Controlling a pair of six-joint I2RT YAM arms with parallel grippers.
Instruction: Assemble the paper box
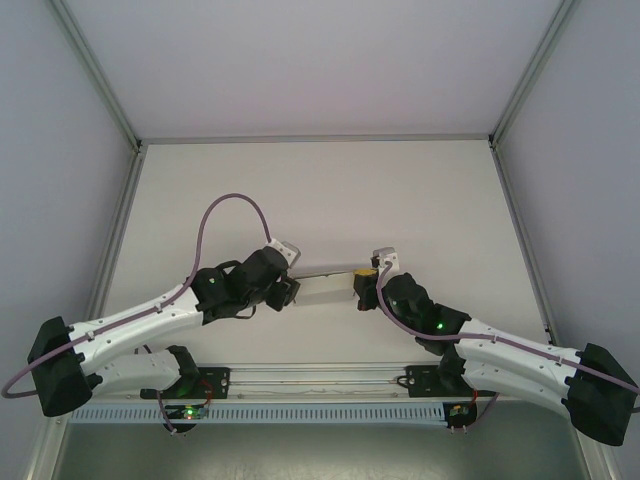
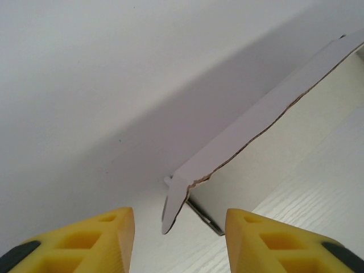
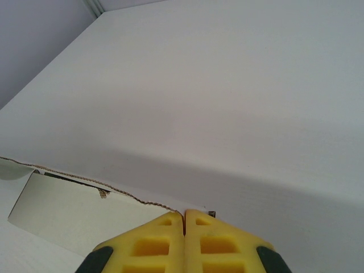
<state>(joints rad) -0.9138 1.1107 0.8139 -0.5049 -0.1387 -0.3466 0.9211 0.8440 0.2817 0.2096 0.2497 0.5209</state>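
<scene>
Bright, even lt; soft shadows; sharp.

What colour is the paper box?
The paper box is white with a brownish edge, clearest in the left wrist view.

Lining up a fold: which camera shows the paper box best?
Left wrist: the paper box shows its panel, edge and corner flap close up. Right wrist catches one edge; top external, a small strip.

No legible text, label or number anywhere
</scene>
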